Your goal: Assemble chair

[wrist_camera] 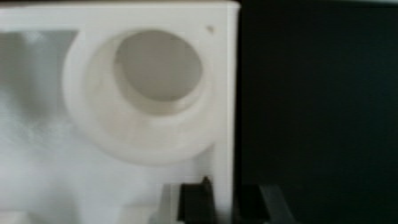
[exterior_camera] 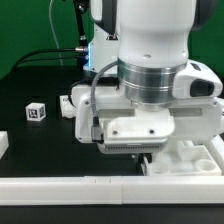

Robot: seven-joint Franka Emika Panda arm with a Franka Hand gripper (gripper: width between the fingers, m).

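Running along the near edge of the black table is a long white border rail (exterior_camera: 100,186). Just behind it the two-finger gripper (exterior_camera: 148,156) hangs low, its bulky white wrist hiding much of the scene. Its dark fingers (wrist_camera: 194,197) are drawn close together, with a thin white edge visible between them (the wrist view shows white plastic there). Just beside them sits a glossy white plastic chair slab (wrist_camera: 45,160) with a raised ring around a round hole. It is probably the blocky white piece at the exterior view's right, near the rail. A small white cube-shaped peg bearing a black-and-white tag (exterior_camera: 37,112) rests well apart, toward the exterior view's left, with another small white chair part (exterior_camera: 66,106) near it. Assembly looks to be at an early stage, since the parts lie loose. The closed tool seems to hold the slab by its edge. Next it would need to open its jaws, let go of the slab's edge and rise away.
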